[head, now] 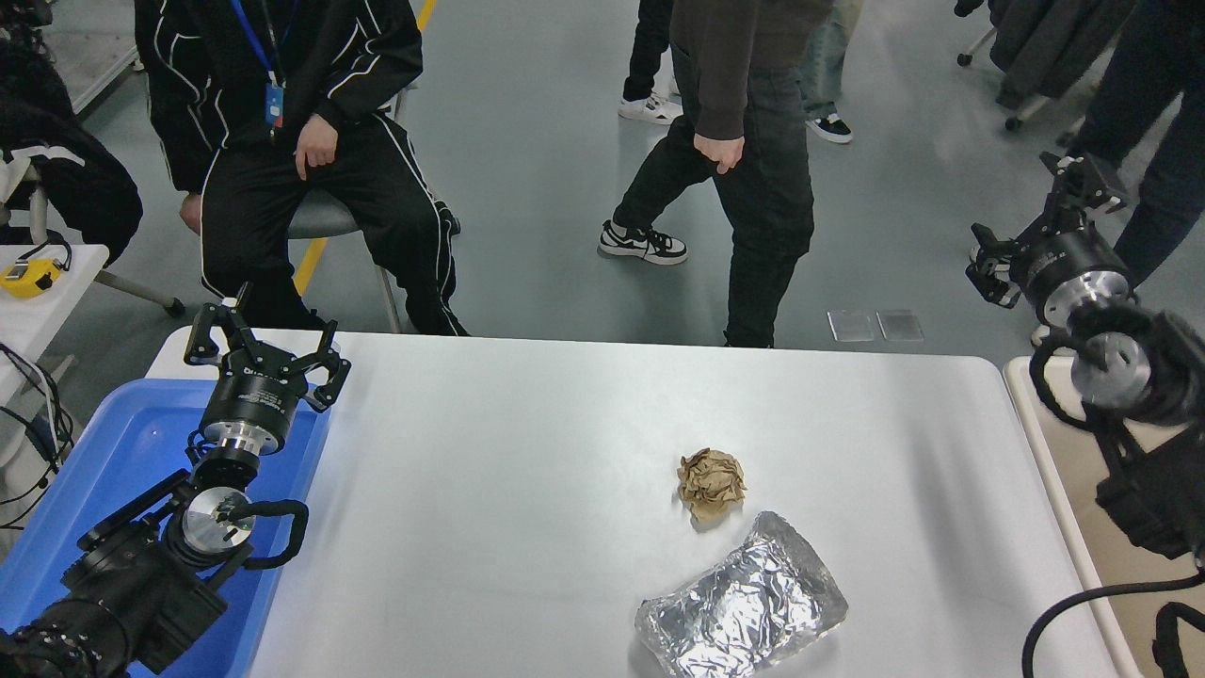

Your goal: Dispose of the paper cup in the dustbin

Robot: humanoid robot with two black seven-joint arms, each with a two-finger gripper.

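The paper cup is not in view anywhere on the table or in either gripper. The beige dustbin (1059,490) stands off the table's right end, and my right arm hides much of it. My right gripper (1036,221) is open and empty, held high above the dustbin's far corner and pointing away from me. My left gripper (264,347) is open and empty, parked over the far edge of the blue tub (113,452) at the lower left.
A crumpled brown paper ball (711,478) and a crinkled silver foil packet (744,598) lie right of the table's centre. A person sits at the far left. Another person (753,141) walks just behind the table's far edge.
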